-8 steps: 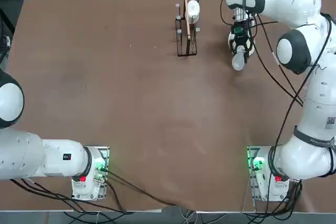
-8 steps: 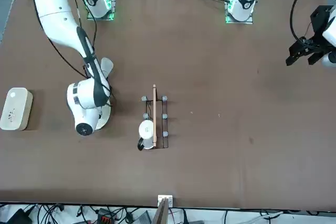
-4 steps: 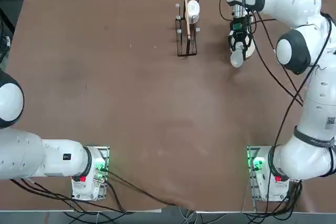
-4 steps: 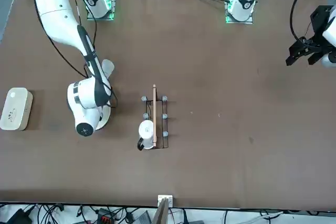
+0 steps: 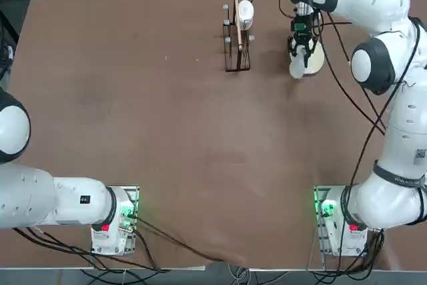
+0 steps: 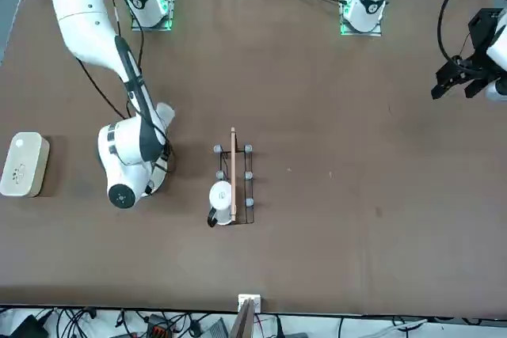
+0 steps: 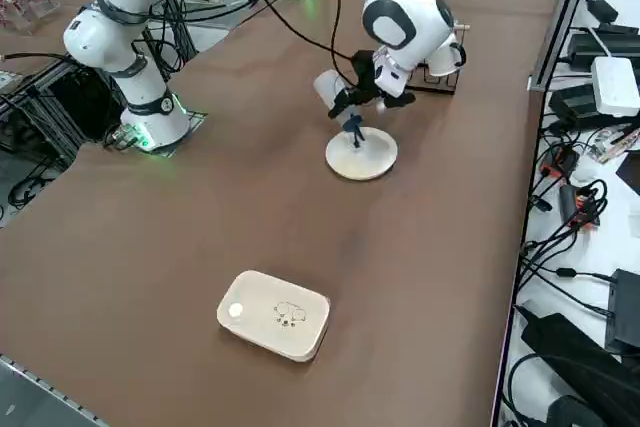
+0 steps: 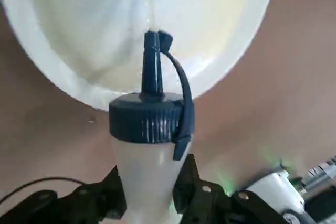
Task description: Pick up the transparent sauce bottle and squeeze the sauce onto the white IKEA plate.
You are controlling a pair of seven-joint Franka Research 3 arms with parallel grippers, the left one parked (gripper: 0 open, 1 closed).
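My right gripper [image 8: 149,195] is shut on the transparent sauce bottle [image 8: 147,163], a pale translucent body with a dark blue cap. The bottle is tipped over, and its thin nozzle points down at the inside of the white IKEA plate [image 8: 215,30]. The right side view shows the bottle [image 7: 328,86] held slanted above the plate [image 7: 362,157], nozzle low over the plate's middle. From overhead the gripper [image 5: 299,50] and bottle [image 5: 296,68] cover most of the plate [image 5: 315,60] at the table's far right.
A black wire rack [image 5: 237,38] with a wooden board and a white cup stands just left of the plate. A white rounded-rectangular box [image 7: 275,314] lies further out toward the table's right edge. Cables trail from the arm above the plate.
My gripper has carried the bottle toward the table's far side, from beside the plate's near edge to over the plate. The plate, rack and box have stayed put.
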